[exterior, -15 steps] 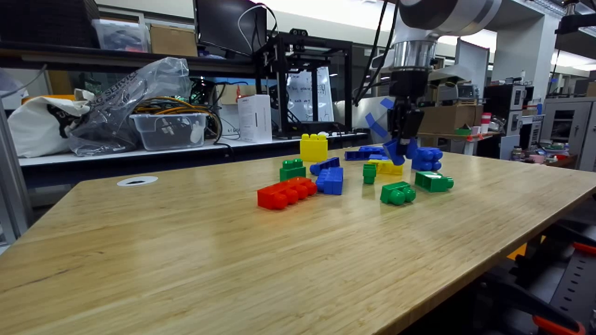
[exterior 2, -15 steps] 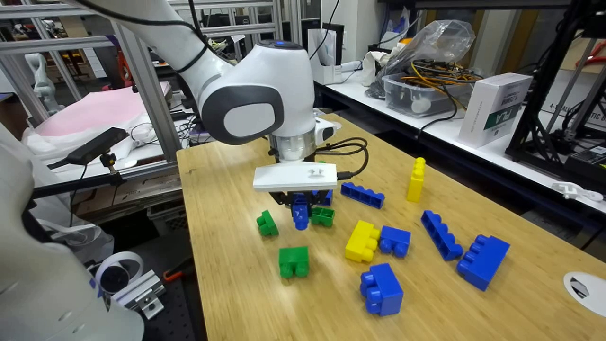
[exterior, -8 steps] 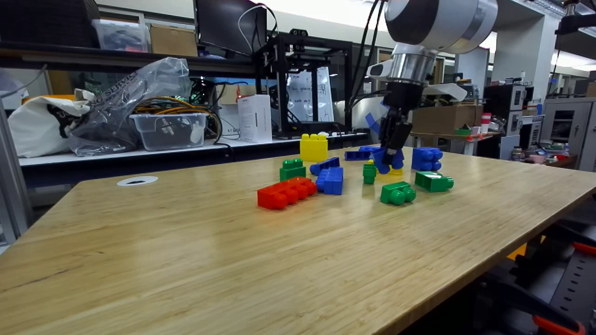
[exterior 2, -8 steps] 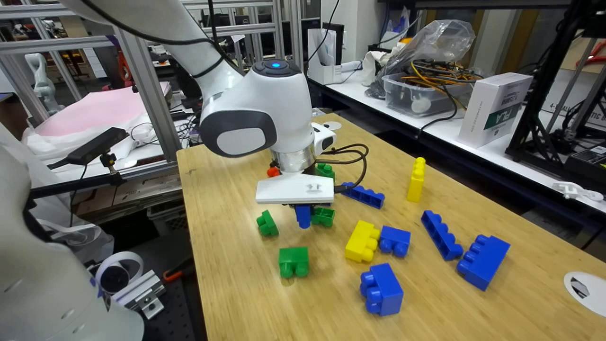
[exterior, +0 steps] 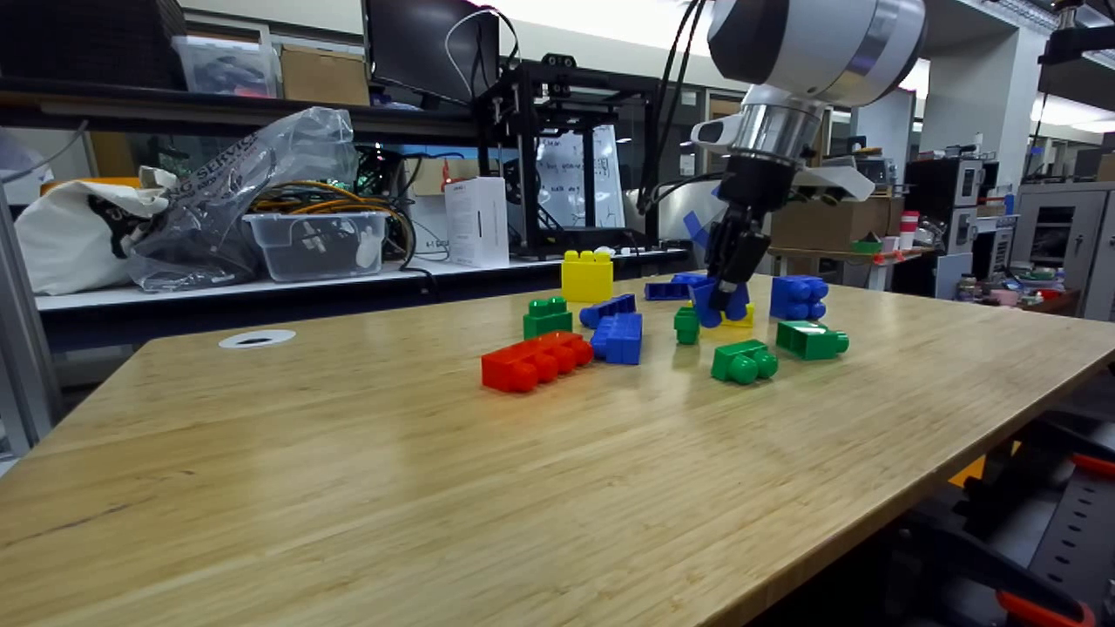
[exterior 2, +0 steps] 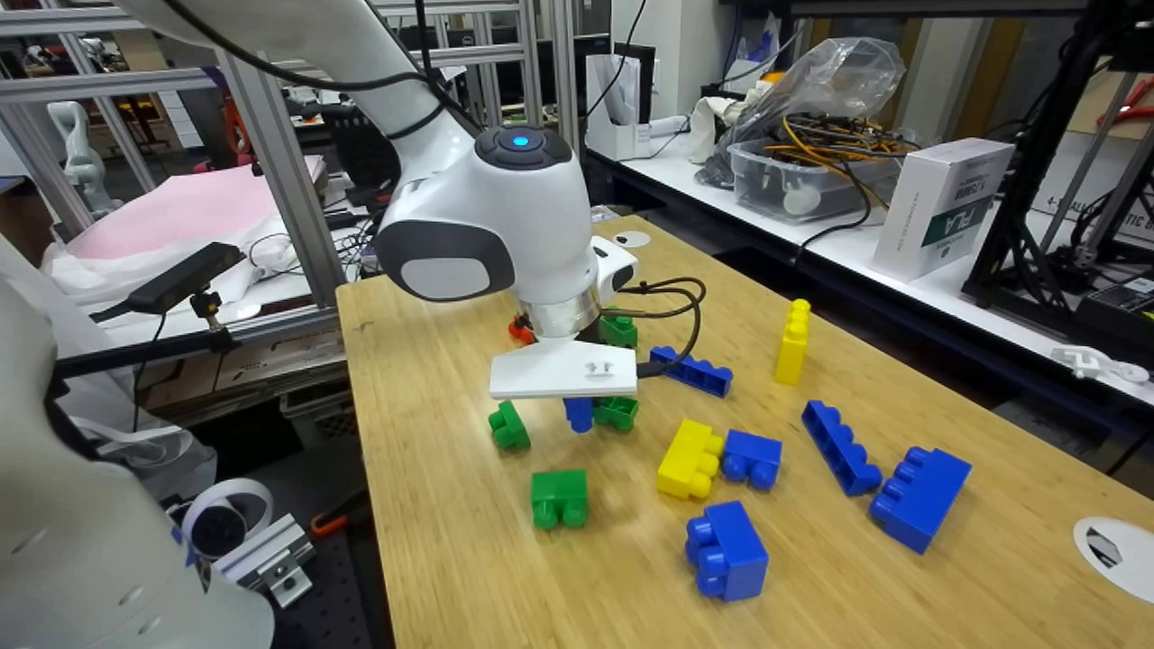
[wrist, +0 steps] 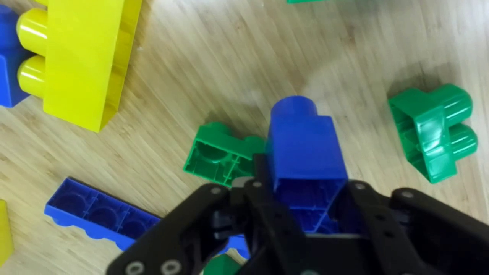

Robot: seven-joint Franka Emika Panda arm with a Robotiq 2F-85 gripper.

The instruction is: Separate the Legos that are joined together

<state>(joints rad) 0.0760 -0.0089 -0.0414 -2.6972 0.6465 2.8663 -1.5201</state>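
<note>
A blue plastic toy brick (wrist: 305, 149), its hollow underside turned up toward the wrist camera, was gripped in a black metal claw (wrist: 303, 179) low over a pale wood-grain worktop (exterior: 392, 461). Within the past second the claw had dipped and tilted, taking the brick down with it; whether the brick touched the surface below could not be told. Just beside the claw, a small green plastic brick (wrist: 219, 154), lying with its hollow side exposed, had shifted slightly, which suggested a brush from the load. No second piece was visibly joined to the one in the claw, so it looked already separated, and the descent was probably meant to set it down. Near the claw, on the opposite side, a green two-studded plastic brick (wrist: 431, 131) lay on its side. Farther from the claw, a yellow studded plastic block (exterior 2: 685, 461) pointed its studs at a blue studded plastic piece (exterior 2: 754, 453); the two appeared to abut rather than lock. Well apart from the claw lay a long red plastic brick (exterior: 536, 361).
</note>
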